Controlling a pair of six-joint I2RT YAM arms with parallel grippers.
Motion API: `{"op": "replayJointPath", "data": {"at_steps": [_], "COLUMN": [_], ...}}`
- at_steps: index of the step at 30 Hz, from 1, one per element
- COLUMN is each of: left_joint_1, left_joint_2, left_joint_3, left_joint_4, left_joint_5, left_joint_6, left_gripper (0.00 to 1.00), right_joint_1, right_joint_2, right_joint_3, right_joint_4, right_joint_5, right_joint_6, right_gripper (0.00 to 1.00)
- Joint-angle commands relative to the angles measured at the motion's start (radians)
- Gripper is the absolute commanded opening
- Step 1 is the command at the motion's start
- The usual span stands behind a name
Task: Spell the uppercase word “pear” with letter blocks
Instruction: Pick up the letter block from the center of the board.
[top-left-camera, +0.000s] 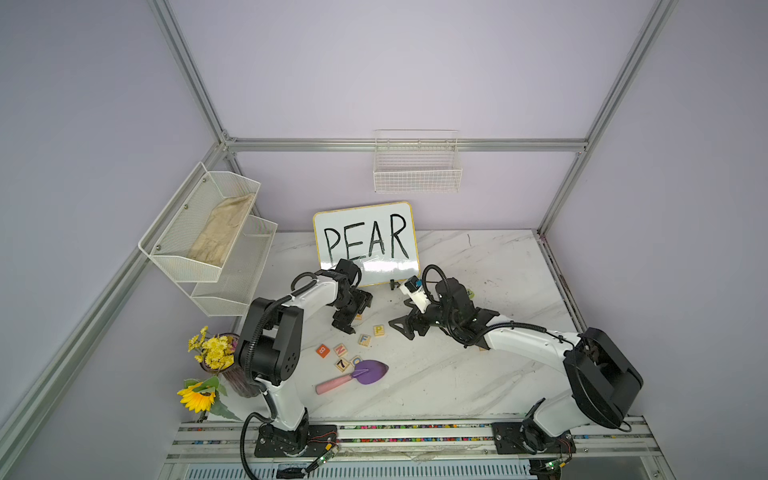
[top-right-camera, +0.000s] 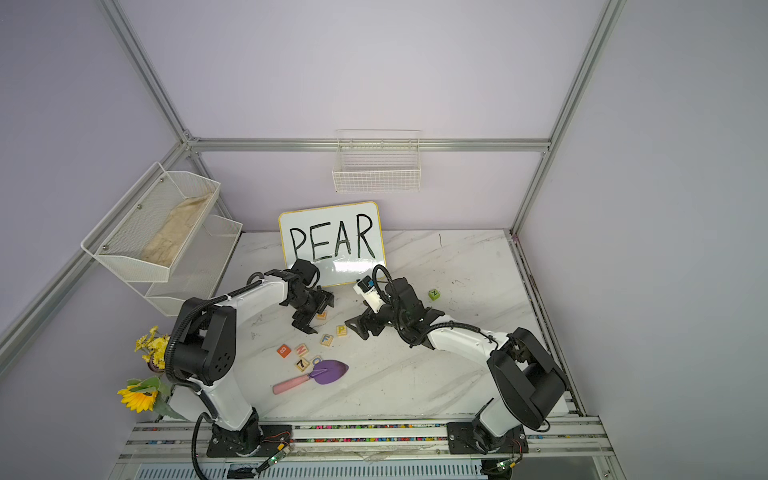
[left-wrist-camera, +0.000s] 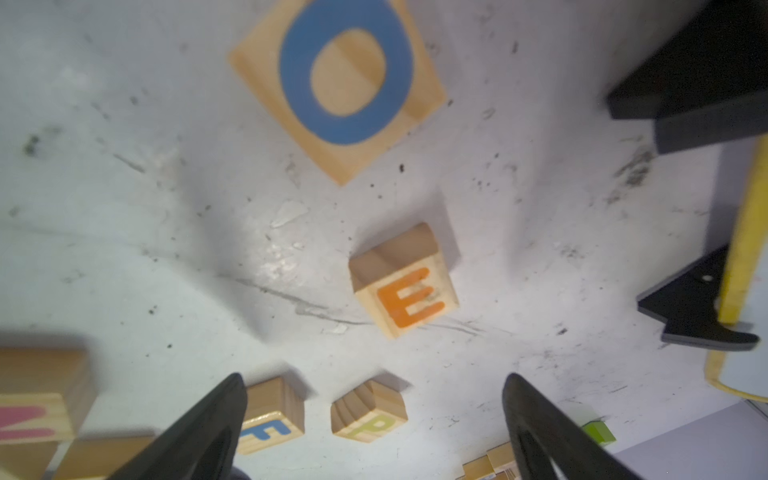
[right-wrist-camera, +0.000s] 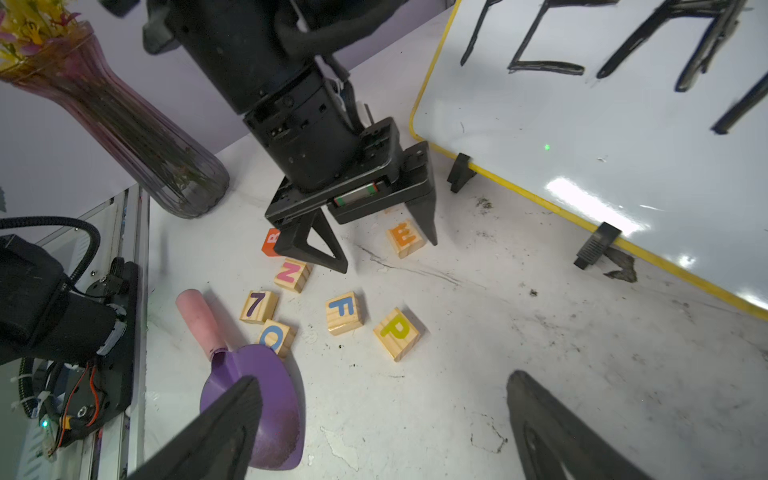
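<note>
Both top views look down from high up front onto the whole table (top-left-camera: 457, 374) — nearly identical. The left wrist camera points close down at the E block (left-wrist-camera: 405, 286); the right wrist camera sees it too, from farther back — with the whiteboard (right-wrist-camera: 582, 124).

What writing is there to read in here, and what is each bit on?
"PEAR": whiteboard, handwritten in black.
"E": E block, orange.
"P": P block, yellow.
"F": F block, blue.
"N": N block, pink.
"7": 7 block, purple.
"B": orange block, white letter.
"O": O block, blue.
Not readable: blue letter on the block by the trowel, partly covered; letter on the green block, too small.
</note>
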Motion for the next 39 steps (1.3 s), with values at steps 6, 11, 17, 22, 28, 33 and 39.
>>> {"op": "replayJointPath", "data": {"at_steps": [6,11,17,22,28,33,39], "left_joint_1": [0.022,0.025,0.029,0.029,0.030,0.031,0.031], "left_joint_2": [0.005,0.033,0.056,0.078,0.094,0.108,0.122], "left_joint_3": [0.127,0.163,0.197,0.204,0.208,0.207,0.220], "left_joint_4": [-0.058,-0.062,-0.073,-0.080,-0.089,-0.089,-0.089], "left_joint_5": [-0.024,-0.033,-0.042,-0.041,-0.044,-0.039,-0.046], "left_joint_6": [-0.004,-0.004,-0.004,-0.012,-0.012,-0.009,0.000], "left_gripper": [0.90,0.85,0.78,0.75,0.74,0.70,0.64], "right_joint_1": [0.037,0.037,0.037,0.037,0.036,0.035,0.031], "right_joint_2": [0.040,0.024,0.013,0.007,0.001,-0.001,0.001], "right_joint_3": [0.030,0.018,0.001,-0.011,-0.019,-0.028,-0.031], "right_joint_4": [0.039,0.030,0.046,0.055,0.057,0.066,0.074], "right_joint_5": [-0.020,0.031,0.062,0.081,0.101,0.119,0.119], "right_joint_6": [-0.070,-0.099,-0.103,-0.107,-0.114,-0.114,-0.104], "right_gripper": [0.94,0.94,0.94,0.94,0.94,0.95,0.95]}}
